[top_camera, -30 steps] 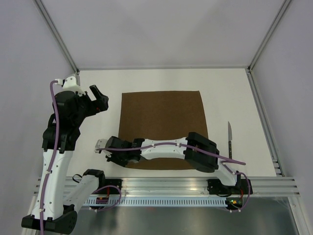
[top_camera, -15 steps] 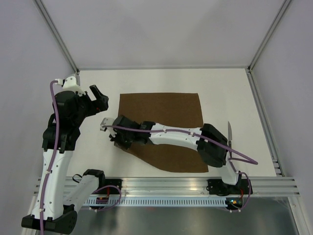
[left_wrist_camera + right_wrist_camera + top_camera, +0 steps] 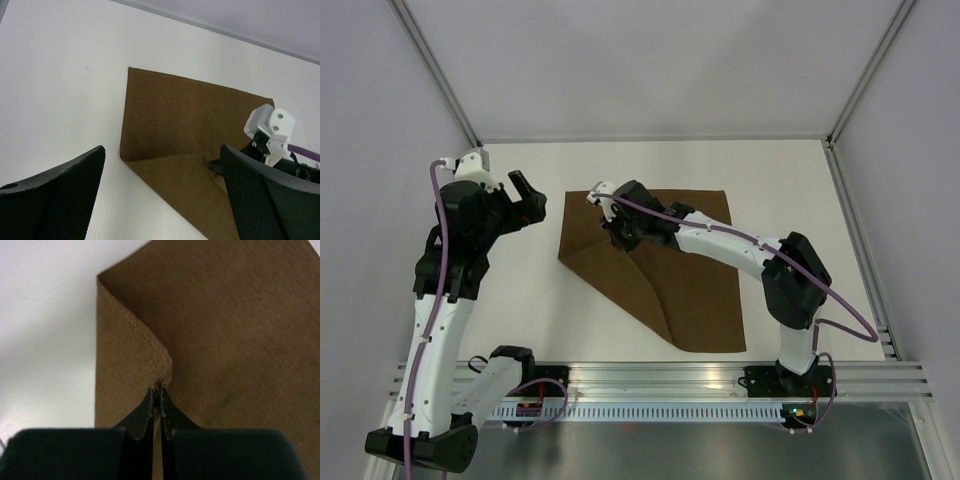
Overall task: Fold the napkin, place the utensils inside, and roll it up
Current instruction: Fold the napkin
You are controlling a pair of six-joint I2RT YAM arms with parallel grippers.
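- Seen from above, the napkin (image 3: 695, 285) lies mid-tabletop (image 3: 520, 310). Its near-left corner is lifted and drawn toward its far edge, leaving a diagonal fold.
- The right wrist view shows the grip: the right gripper (image 3: 155, 394) has its jaws clenched on that lifted corner.
- Just left of the napkin's far-left corner the left gripper (image 3: 530, 203) hovers with jaws released, holding nothing. Its wrist view looks down on the fold.
- The tabletop is white. Pale walls and grey metal posts (image 3: 440, 75) rise beyond the napkin.

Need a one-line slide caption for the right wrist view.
Right gripper shut on a corner of the dark brown napkin, the cloth doubled over itself on the white table.
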